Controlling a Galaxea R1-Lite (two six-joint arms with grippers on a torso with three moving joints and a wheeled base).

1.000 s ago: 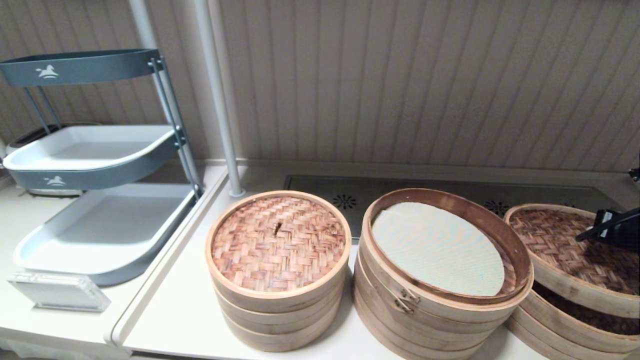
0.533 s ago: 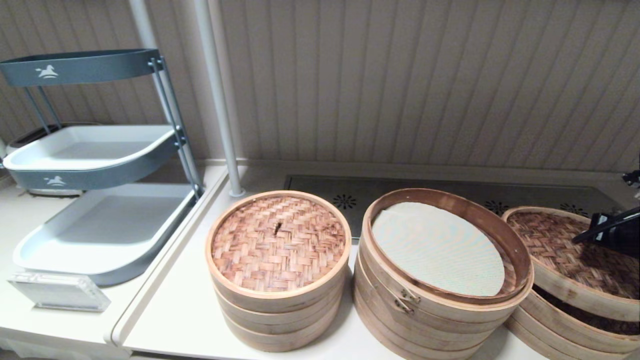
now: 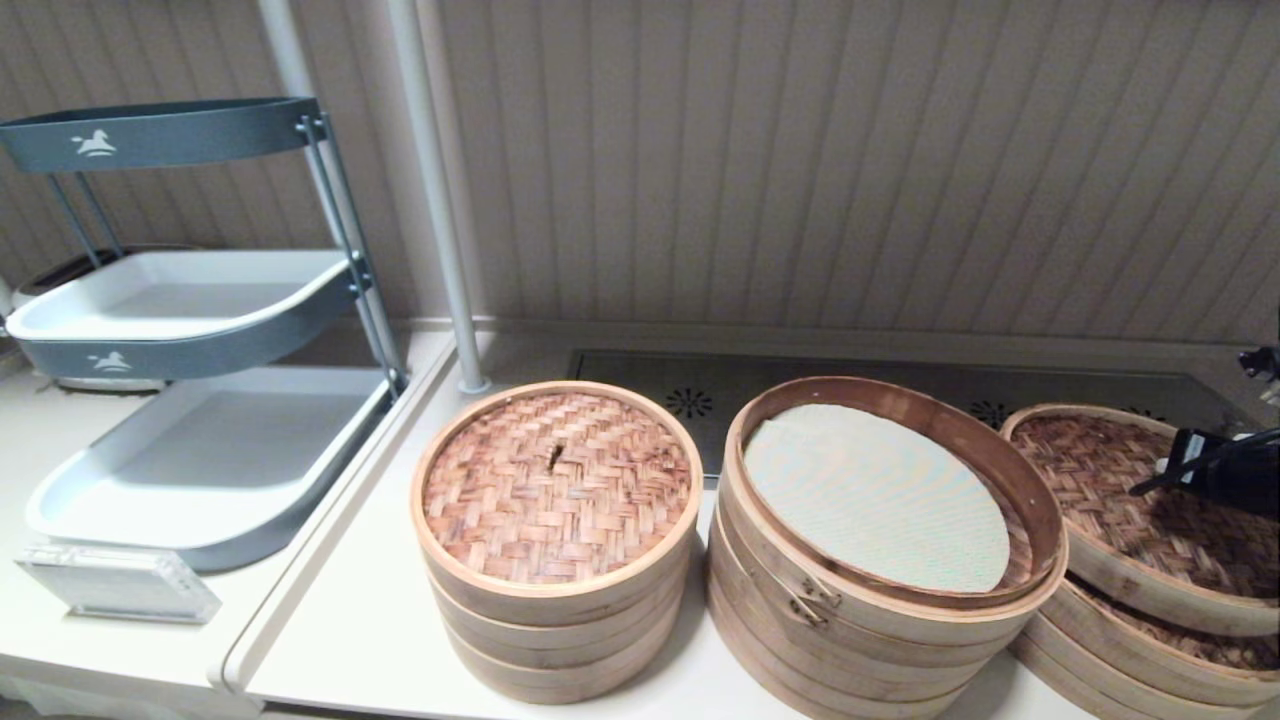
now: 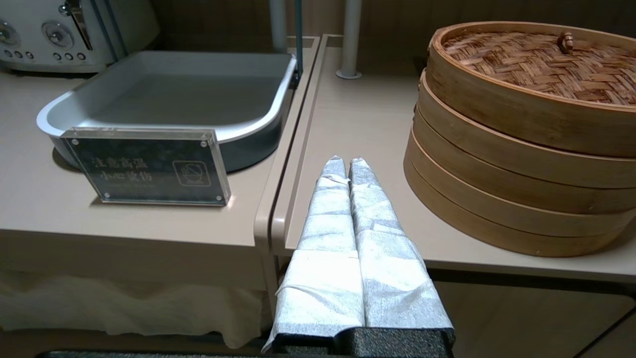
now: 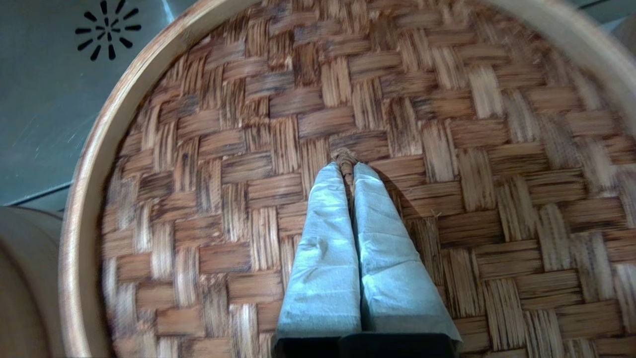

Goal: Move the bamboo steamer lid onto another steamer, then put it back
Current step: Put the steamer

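The bamboo steamer lid hangs tilted at the far right of the head view, with a dark gap between it and the wide low steamer under it. My right gripper reaches in over its woven top. In the right wrist view that gripper is shut on the small centre knot of the lid. My left gripper is shut on nothing and rests low at the table's front edge, left of the narrower stack. It does not show in the head view.
The taller stack with a metal clasp stands in the middle, uncovered, with a white liner inside. Left of it is the narrower three-tier stack. A grey tray rack, an acrylic sign and a pole stand further left.
My right gripper and the lid it holds have drifted a little to the left over the right-hand steamer. The left arm has not moved.
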